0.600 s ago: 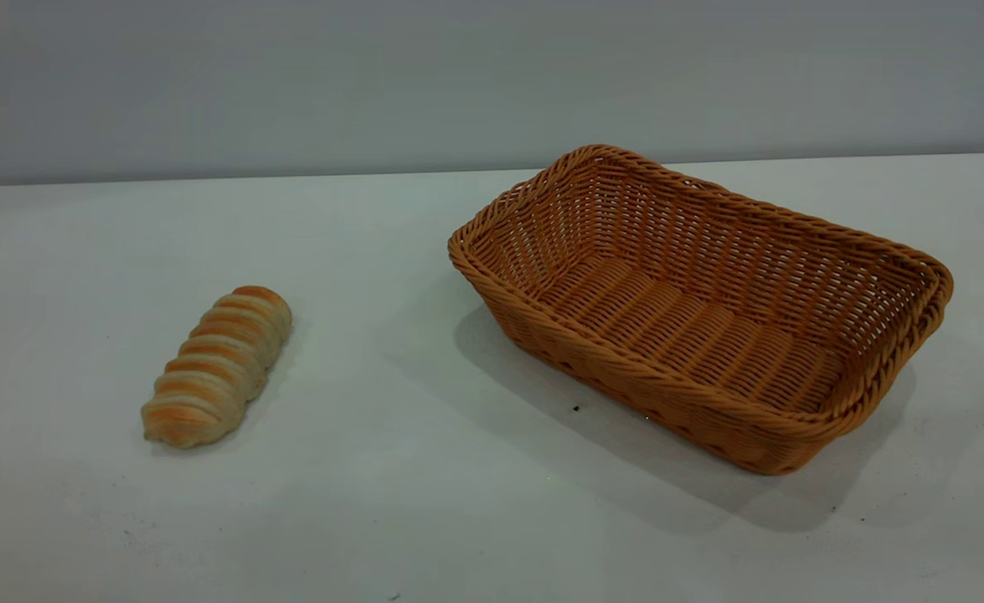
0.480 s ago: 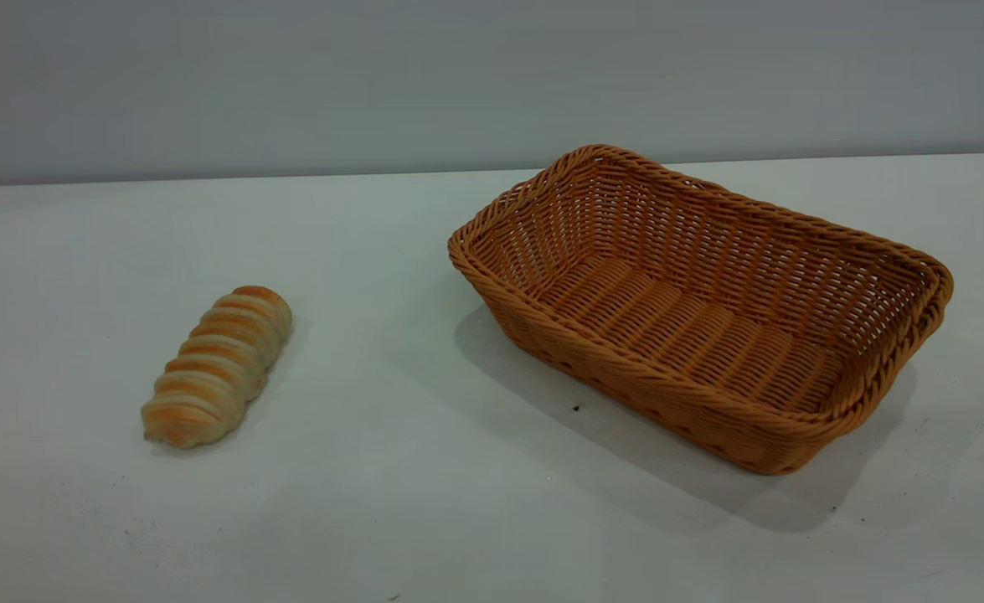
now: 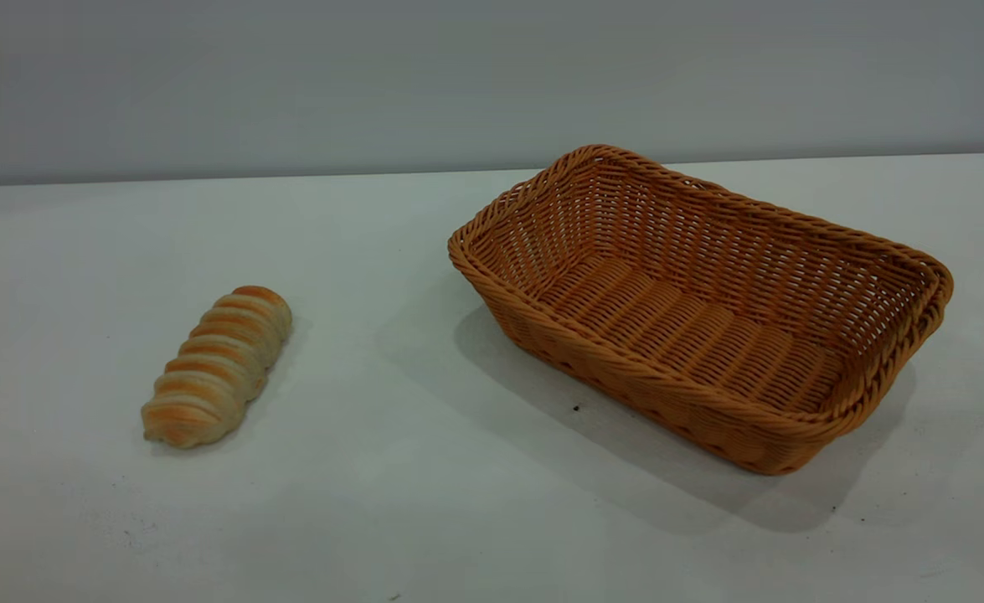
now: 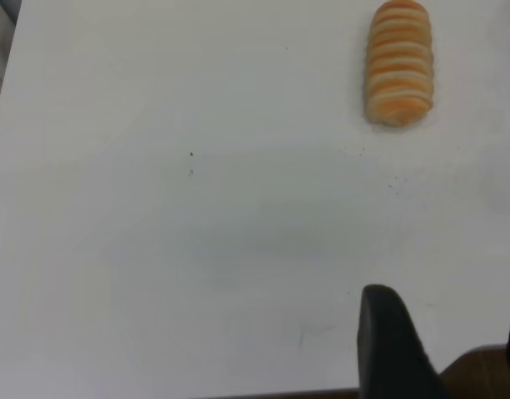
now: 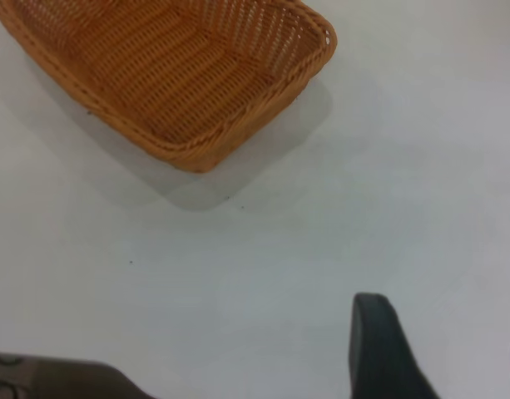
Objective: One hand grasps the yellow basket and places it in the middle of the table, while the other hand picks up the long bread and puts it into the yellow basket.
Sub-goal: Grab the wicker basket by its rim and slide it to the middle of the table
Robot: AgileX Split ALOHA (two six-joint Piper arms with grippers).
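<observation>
Bread (image 3: 216, 366) and basket (image 3: 885, 377) lie unmoved, well apart.

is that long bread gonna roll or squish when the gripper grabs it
The long bread is rounded and lies on its side on the table, so a sideways nudge could probably roll it. Its ridged stripes may give the fingers some purchase, so slipping looks less likely. It looks small and likely light; how soft it is cannot be told.
</observation>
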